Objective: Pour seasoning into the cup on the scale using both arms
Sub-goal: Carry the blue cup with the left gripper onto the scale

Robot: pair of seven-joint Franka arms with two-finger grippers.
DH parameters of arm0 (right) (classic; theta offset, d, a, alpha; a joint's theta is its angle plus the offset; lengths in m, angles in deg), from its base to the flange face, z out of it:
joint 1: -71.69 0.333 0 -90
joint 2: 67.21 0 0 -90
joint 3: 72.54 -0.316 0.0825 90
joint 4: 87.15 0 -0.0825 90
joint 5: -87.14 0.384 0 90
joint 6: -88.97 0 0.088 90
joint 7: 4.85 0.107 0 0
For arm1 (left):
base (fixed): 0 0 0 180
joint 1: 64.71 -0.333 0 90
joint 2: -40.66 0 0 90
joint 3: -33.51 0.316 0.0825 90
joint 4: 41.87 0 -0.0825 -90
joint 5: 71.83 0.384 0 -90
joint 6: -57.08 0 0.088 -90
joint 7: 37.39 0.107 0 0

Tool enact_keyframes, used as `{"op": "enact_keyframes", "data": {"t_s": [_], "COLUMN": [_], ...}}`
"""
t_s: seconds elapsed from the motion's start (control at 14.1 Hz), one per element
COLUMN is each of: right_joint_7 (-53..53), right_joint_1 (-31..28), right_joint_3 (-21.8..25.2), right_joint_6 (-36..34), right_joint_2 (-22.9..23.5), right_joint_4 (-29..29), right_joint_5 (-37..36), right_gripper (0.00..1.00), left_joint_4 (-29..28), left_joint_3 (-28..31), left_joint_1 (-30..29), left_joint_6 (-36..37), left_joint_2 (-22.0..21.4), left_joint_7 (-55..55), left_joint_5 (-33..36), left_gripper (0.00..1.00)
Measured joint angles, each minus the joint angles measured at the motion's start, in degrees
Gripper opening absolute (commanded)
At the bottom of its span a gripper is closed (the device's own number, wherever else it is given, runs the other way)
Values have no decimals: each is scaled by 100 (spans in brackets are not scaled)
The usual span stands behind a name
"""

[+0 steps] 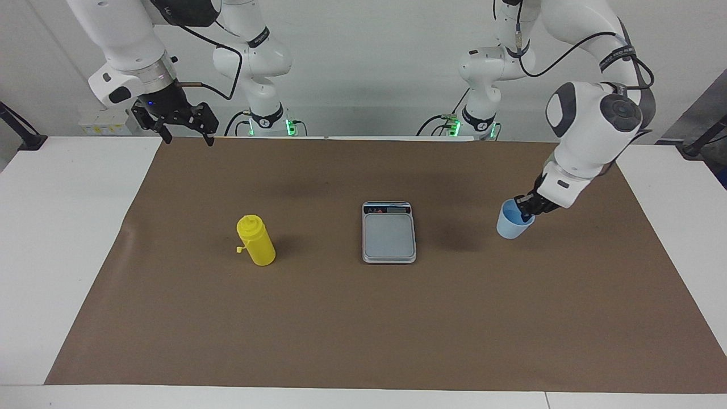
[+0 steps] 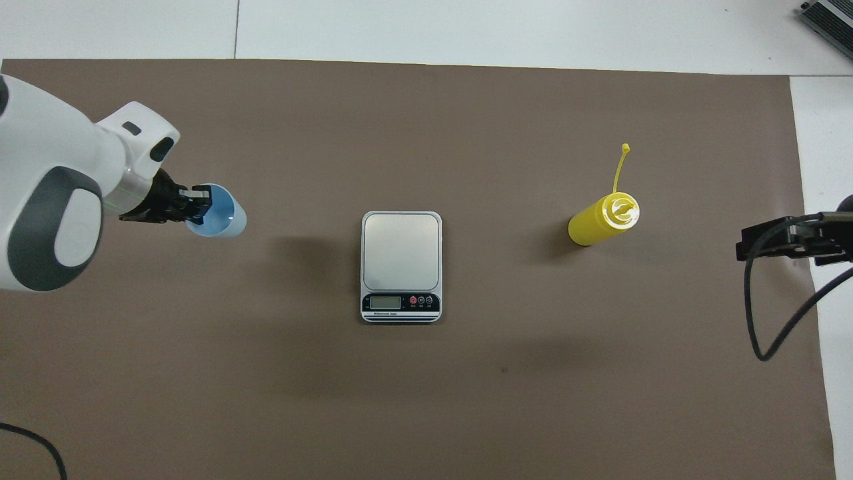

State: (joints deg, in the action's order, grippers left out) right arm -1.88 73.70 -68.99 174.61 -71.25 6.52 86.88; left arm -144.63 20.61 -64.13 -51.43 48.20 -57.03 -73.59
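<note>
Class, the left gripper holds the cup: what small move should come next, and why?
Probably carry the cup sideways toward the scale. The left gripper is shut on its rim, the cup hangs above the mat, and the scale's plate is bare.

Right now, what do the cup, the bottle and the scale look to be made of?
The cup, held up by the left gripper, looks like thin matte light blue plastic, plain and evenly coloured. The bottle looks like opaque yellow plastic with a moulded cap and tether. The scale has a brushed grey plate, probably metal, on a silvery body, perhaps plastic.
</note>
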Motion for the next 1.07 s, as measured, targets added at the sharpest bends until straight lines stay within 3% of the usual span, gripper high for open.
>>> {"op": "enact_keyframes", "data": {"t_s": [0.43,0.71,1.07], "right_joint_7": [-17,-121,-116], "right_joint_1": [0,0,0], "right_joint_3": [0,-1,-1], "right_joint_6": [0,0,7], "right_joint_2": [-2,-2,-2], "right_joint_4": [0,0,0], "right_joint_5": [0,0,0], "right_gripper": [100,100,100], "left_joint_4": [-38,-51,-81], "left_joint_3": [-46,-37,-31], "left_joint_1": [1462,1838,2177], "left_joint_6": [-500,-923,-1375], "left_joint_2": [90,184,655], "left_joint_7": [-1647,-2112,-2546], "left_joint_5": [-65,-172,-170], "left_gripper": [0,0,0]}}
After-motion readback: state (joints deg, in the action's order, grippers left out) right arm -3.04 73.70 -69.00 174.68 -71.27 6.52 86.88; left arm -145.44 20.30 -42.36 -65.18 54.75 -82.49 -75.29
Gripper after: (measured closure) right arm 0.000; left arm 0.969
